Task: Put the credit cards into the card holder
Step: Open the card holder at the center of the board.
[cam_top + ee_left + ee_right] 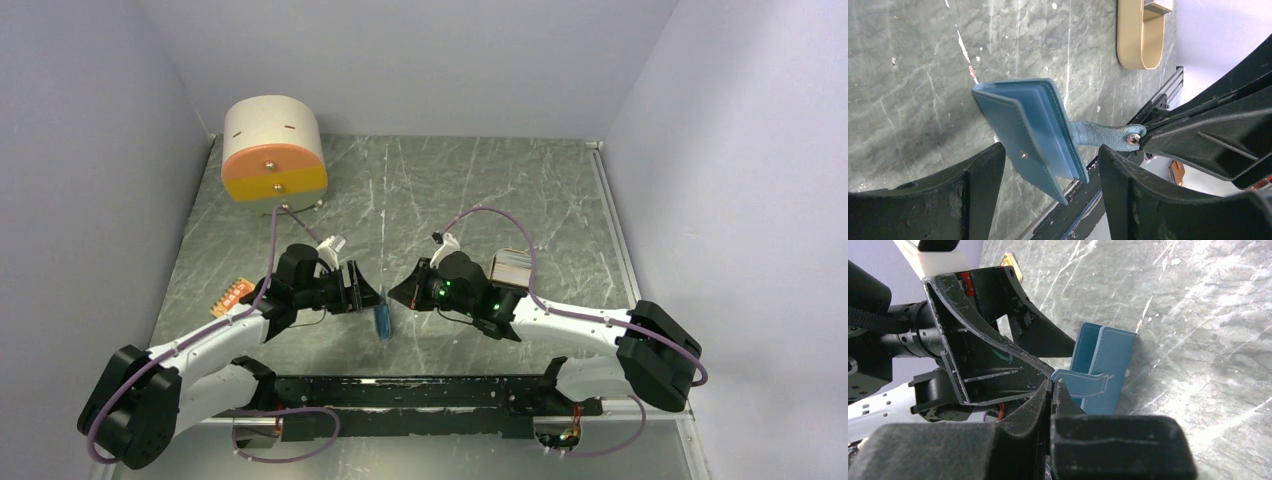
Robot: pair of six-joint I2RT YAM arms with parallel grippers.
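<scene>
The blue card holder (1033,125) (383,322) hangs on edge above the table, slightly open, between the two grippers. My left gripper (1050,175) is open, with one finger on each side of the holder and not touching it. My right gripper (1054,385) is shut on the holder's snap tab (1103,135), which also shows in the right wrist view (1083,382). An orange-yellow credit card (232,295) lies flat on the table left of the left arm. Whitish-grey cards (1158,5) sit in the tan tray (1138,45).
A white drum with an orange face (272,150) stands at the back left. The tan tray (510,268) sits right behind the right wrist. A black rail (420,392) runs along the near edge between the arm bases. Grey walls close in both sides.
</scene>
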